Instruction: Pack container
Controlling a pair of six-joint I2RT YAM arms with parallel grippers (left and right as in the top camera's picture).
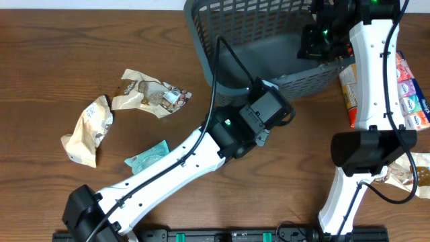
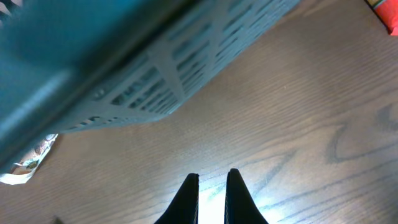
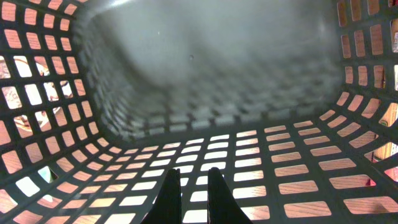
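The dark grey-blue container [image 1: 235, 27] sits at twelve o'clock on the wooden tabletop [image 1: 60, 47]. The left arm [image 1: 181, 161] reaches in from seven o'clock to bring the left end effector [image 1: 269, 104] just outside its near wall, while the right arm [image 1: 369, 81] rises from five o'clock and holds the right end effector [image 1: 316, 40] inside its three-o'clock end. At nine o'clock lie a crumpled beige packet [image 1: 87, 131] and a brown-printed packet [image 1: 148, 94], with a teal packet [image 1: 148, 156] just beside the left arm. At three o'clock an orange packet [image 1: 348, 87] lies near the container's corner, colourful packets [image 1: 411, 91] line the edge, and a pale packet [image 1: 411, 171] lies at four o'clock.
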